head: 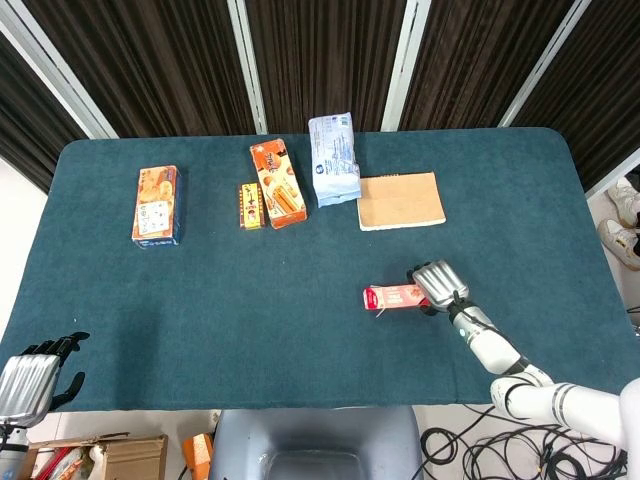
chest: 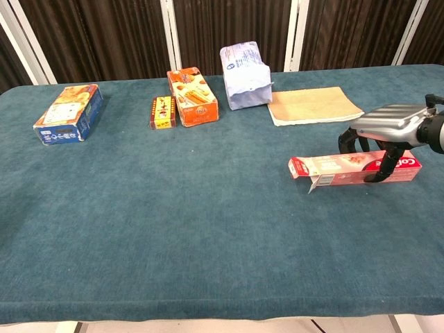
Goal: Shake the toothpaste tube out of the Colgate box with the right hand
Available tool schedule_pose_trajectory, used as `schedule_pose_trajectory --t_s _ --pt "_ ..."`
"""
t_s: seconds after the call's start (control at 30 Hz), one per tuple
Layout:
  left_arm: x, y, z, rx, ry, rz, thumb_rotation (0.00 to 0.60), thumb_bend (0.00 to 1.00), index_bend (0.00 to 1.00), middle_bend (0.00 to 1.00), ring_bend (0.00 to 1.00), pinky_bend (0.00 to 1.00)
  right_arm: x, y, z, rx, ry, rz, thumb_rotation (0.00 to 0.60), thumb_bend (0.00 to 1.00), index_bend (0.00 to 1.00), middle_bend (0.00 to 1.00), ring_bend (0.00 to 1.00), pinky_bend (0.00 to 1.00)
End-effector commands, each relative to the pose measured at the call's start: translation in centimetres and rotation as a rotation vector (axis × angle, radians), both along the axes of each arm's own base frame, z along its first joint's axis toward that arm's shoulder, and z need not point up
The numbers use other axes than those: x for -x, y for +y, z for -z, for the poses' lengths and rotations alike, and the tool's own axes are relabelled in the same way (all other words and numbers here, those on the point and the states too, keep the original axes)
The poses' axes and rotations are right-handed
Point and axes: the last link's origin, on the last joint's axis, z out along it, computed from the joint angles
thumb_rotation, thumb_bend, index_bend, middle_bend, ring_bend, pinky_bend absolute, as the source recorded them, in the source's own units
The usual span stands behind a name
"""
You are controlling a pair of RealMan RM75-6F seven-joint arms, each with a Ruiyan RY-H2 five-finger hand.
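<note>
Robot test lab or staged demo room. Teal felt-covered table (head: 300, 340) set before dark ribbed wall panels (head: 170, 60) with white framing. Loose cables (head: 520, 450) coiled on floor at right; cardboard box of oddments (head: 95, 458) at lower left. Assorted packaged goods (chest: 193, 96) laid out in a row as test props.

Silver-backed right robot hand (chest: 386, 136) with black fingers (chest: 383, 166), white segmented arm (head: 545, 390) with dark joint bands.
</note>
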Motion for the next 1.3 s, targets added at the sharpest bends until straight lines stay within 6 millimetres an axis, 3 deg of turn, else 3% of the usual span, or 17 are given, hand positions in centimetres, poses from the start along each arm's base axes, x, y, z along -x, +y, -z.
schedule_pose_trajectory --t_s 0.03,0.53,0.9,1.17,1.3 --pt "0.0 0.0 0.0 0.002 0.001 0.002 0.6 0.36 0.3 0.41 0.4 0.47 0.1 0.1 0.0 0.0 -0.002 0.001 0.6 0.18 0.48 0.38 0.37 0.49" --pt "-0.1 0.0 0.0 0.003 -0.003 0.004 0.6 0.36 0.3 0.41 0.4 0.47 -0.3 0.2 -0.4 0.016 0.002 -0.048 0.6 0.18 0.48 0.38 0.37 0.49" --pt "-0.1 0.0 -0.1 0.001 -0.009 0.008 0.6 0.36 0.3 0.41 0.4 0.47 -2.3 0.3 -2.8 0.257 0.224 -0.594 0.6 0.18 0.58 0.49 0.46 0.58" --pt "-0.1 -0.1 -0.2 -0.001 -0.011 0.011 0.6 0.36 0.3 0.41 0.4 0.47 -2.4 0.5 -3.1 0.285 0.287 -0.662 0.6 0.18 0.6 0.5 0.48 0.6" --pt "-0.1 -0.1 -0.2 -0.003 -0.013 0.007 0.6 0.36 0.3 0.41 0.4 0.47 -2.7 0.0 -3.3 0.34 0.414 -0.786 0.6 0.18 0.61 0.5 0.48 0.6"
